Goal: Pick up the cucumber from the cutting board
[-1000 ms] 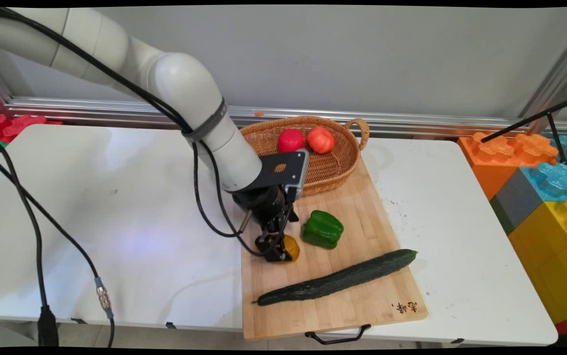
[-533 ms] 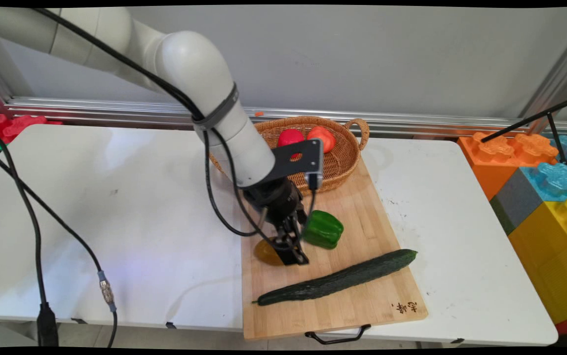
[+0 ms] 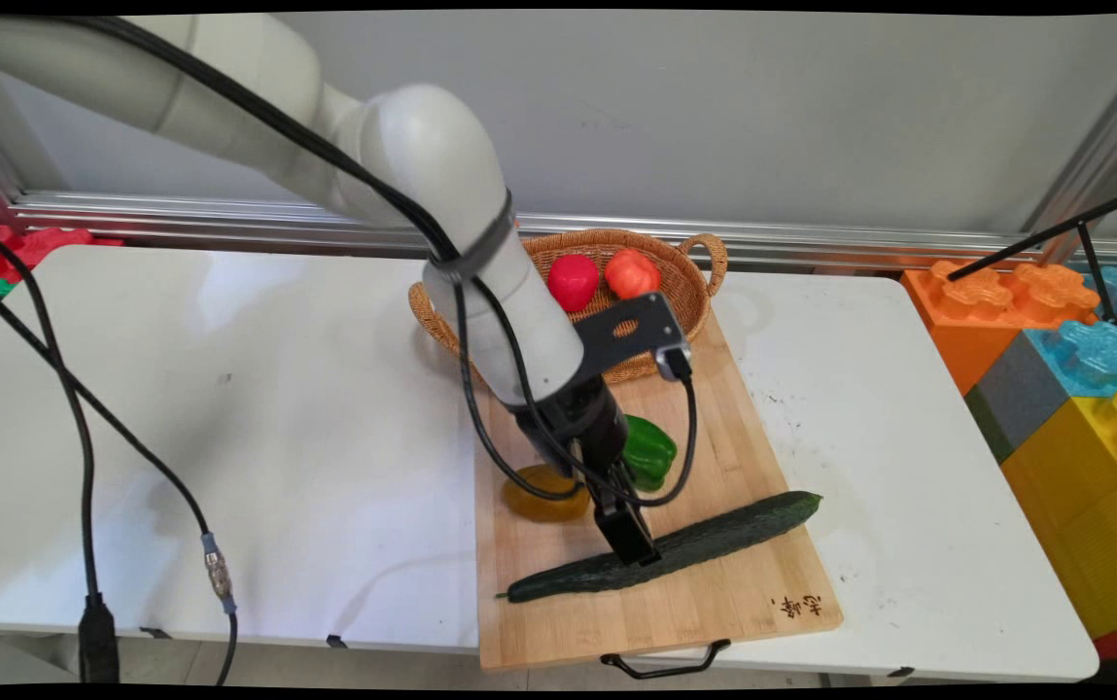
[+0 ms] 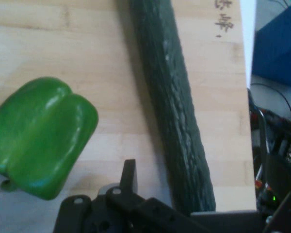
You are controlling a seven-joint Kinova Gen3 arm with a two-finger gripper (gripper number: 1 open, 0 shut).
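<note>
While the white arm reaches in from ten o'clock in the main view, its black two-finger gripper (image 3: 638, 549) stands low over the long dark green cucumber (image 3: 714, 540), its tip overlapping the cucumber's middle section. Whether the tip touches the cucumber cannot be told, but its fingers are wide open. The cucumber lies diagonally across the pale wooden cutting board (image 3: 733, 603), stem end toward eight o'clock, blunt end toward two o'clock. A glossy green bell pepper (image 3: 653, 452) sits on the board at one o'clock from the gripper tip, partly hidden by the wrist. A flat yellow-orange round item (image 3: 543, 494) lies at ten o'clock from the tip, near the board's left edge. A woven wicker basket (image 3: 689, 292) with a loop handle rests at the board's far end, at twelve o'clock, holding a red round fruit (image 3: 572, 282) and an orange-red round fruit (image 3: 632, 274) side by side. Large coloured plastic blocks (image 3: 1054, 360) stand beyond the white table (image 3: 227, 389) at three o'clock.

From the hand view, the cucumber (image 4: 177, 107) runs from twelve o'clock down toward five o'clock, ending behind the gripper's black linkage. The green pepper (image 4: 41, 141) lies at nine o'clock, apart from the cucumber, bare board (image 4: 111, 63) between them.
</note>
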